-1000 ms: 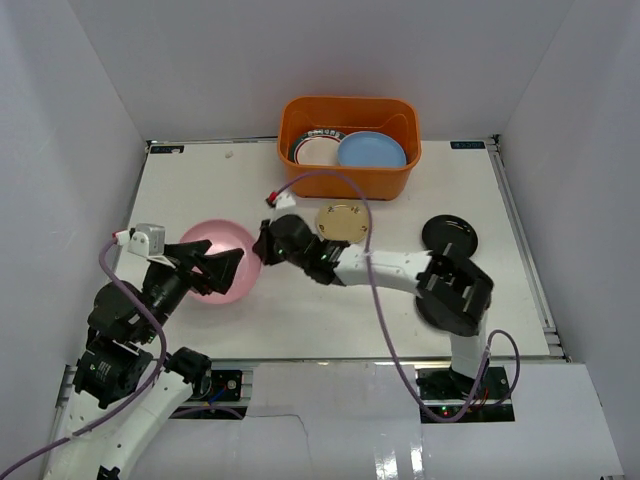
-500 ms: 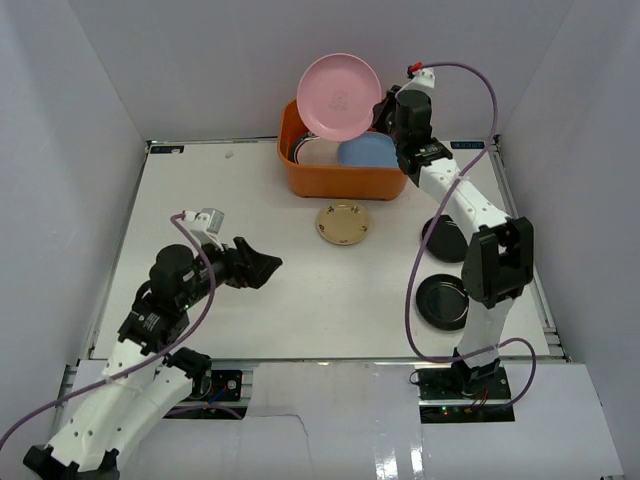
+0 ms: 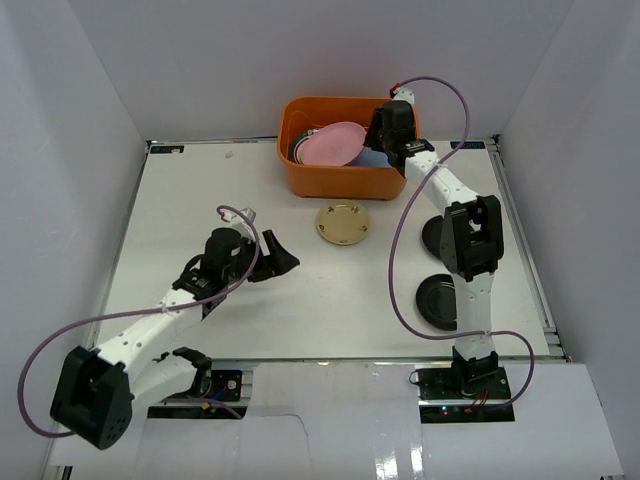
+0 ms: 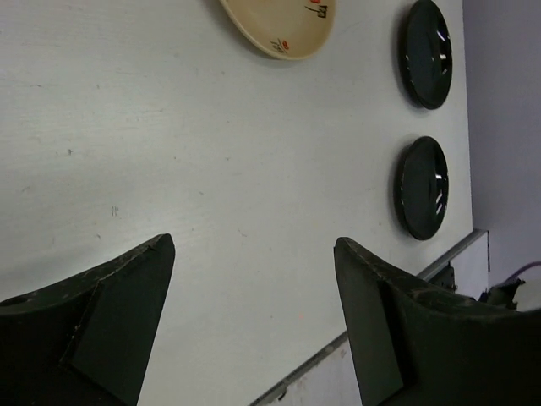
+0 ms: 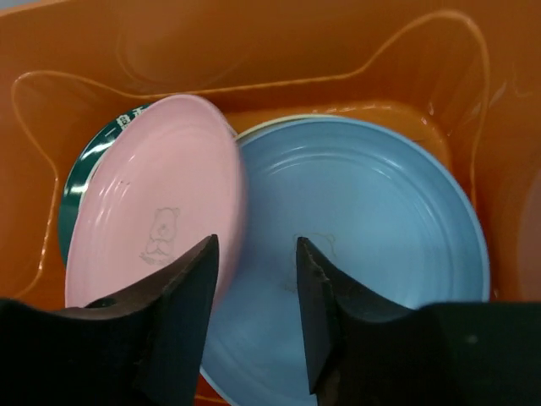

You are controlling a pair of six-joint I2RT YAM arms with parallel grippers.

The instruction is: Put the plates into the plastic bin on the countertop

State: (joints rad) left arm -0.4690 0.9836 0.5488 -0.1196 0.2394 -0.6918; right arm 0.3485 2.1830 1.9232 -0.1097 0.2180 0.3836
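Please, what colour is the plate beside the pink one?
The plate is light blue, clearest in the right wrist view.

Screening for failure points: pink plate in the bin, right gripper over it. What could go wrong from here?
1. The pink plate lies tilted in the orange bin, overlapping the light blue plate, with the right gripper, jaws part open, close over its edge; lifting away might snag it.
2. The right arm partly covers one black plate; swinging back low could knock it.
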